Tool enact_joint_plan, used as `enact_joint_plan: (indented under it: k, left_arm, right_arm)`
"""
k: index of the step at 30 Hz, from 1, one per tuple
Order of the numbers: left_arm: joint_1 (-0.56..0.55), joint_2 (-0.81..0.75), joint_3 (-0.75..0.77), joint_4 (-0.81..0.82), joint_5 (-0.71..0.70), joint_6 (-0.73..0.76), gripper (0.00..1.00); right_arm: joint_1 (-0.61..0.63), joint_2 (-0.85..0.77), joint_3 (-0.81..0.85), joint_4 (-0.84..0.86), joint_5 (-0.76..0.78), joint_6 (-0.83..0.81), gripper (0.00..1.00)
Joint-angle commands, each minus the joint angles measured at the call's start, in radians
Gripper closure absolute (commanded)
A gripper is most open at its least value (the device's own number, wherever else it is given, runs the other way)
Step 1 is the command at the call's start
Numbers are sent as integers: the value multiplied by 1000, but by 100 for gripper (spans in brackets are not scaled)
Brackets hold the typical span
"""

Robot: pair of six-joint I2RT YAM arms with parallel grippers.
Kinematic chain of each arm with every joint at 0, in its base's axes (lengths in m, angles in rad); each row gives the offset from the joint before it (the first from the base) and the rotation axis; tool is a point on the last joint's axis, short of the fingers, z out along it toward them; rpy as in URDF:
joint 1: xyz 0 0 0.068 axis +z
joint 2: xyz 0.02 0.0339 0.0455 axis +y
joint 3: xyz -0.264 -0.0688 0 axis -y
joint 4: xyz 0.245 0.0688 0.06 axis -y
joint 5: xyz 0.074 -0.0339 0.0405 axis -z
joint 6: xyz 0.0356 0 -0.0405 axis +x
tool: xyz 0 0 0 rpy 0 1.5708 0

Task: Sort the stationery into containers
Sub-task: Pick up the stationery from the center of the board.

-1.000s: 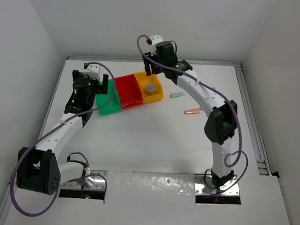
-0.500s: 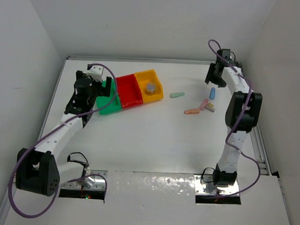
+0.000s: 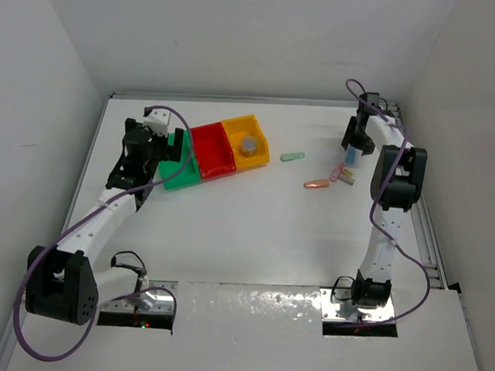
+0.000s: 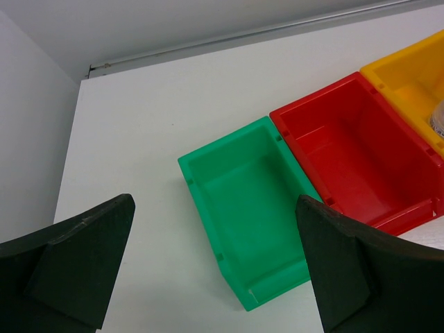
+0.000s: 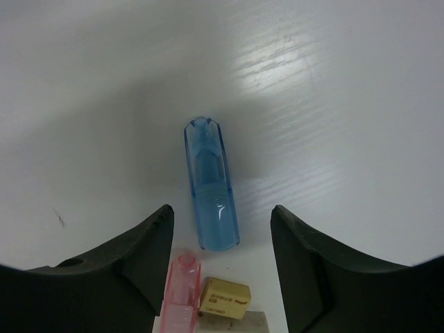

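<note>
Blue oblong piece [image 5: 211,187] midway between right pincer's [image 5: 220,214] parted jaws.

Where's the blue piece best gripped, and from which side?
Across its narrow middle, from above: the blue piece lies flat on the table, long and slim, lengthwise inside the open right gripper. Avoid the end beside the pink piece and tan block.

No text is legible; faint print on the tan block [image 5: 224,297] is too small to read.
</note>
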Motion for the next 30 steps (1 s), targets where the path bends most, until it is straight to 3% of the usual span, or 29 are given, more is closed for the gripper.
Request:
enact_joint_plan:
  k: [1,5,10,19,26,30]
  left_arm:
    - [-8,-7,10,28,-8,-5,0]
    - [-10,-4,17,32,-15,1,0]
    - [-10,-4,18,35,-25,6,0]
    - [-13,-9,21,40,-5,3,0]
    - [-13,-15,17,38,15,-17,0]
    - [-10,-15,12,38,-41,-59,0]
  right_arm:
    - [-1,-6,-17,61,-57,-17,43]
    - [-1,5,-37,60,-71,-13,44]
    - [1,10,-66,63,-72,-22,55]
    - [4,-38,-111,64,14,-109,99]
    - [70,-183,-160,126,127,-208,100]
    - [218,-298,-155,159,130,-229,100]
